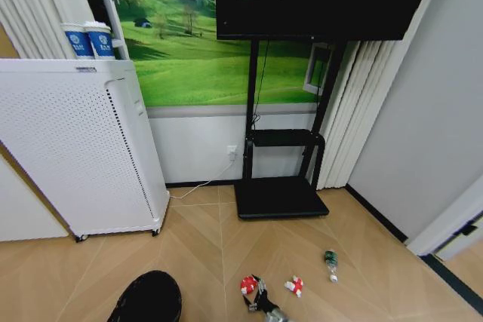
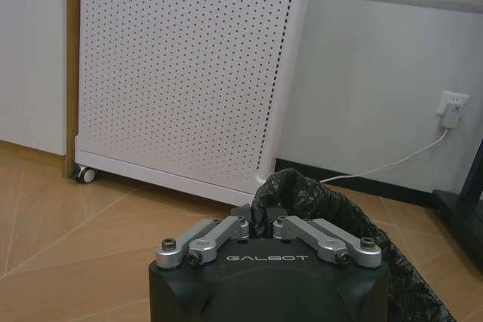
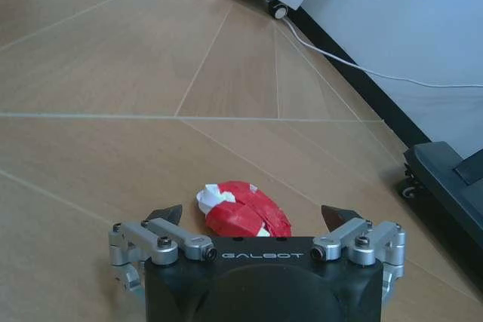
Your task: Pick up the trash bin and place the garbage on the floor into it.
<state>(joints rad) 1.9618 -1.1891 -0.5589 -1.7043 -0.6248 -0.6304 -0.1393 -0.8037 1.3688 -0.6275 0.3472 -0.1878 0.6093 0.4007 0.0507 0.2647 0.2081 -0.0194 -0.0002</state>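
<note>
The black trash bin [image 1: 151,299] sits at the lower left of the head view. In the left wrist view my left gripper [image 2: 268,222] is shut on the bin's rim and its crinkled black liner [image 2: 302,194]. On the floor lie a red-and-white wrapper [image 1: 248,285], a second wrapper [image 1: 294,286] and a small clear bottle [image 1: 330,264] with a green label. My right gripper [image 1: 263,301] hangs low just in front of the first wrapper. In the right wrist view this gripper [image 3: 253,215] is open, its fingertips on either side of that wrapper [image 3: 238,216].
A white perforated cabinet [image 1: 75,148] on castors stands at the left with two paper cups [image 1: 89,39] on top. A black TV stand base [image 1: 279,197] lies ahead, and a white cord [image 1: 200,186] runs to a wall socket. A wall closes the right side.
</note>
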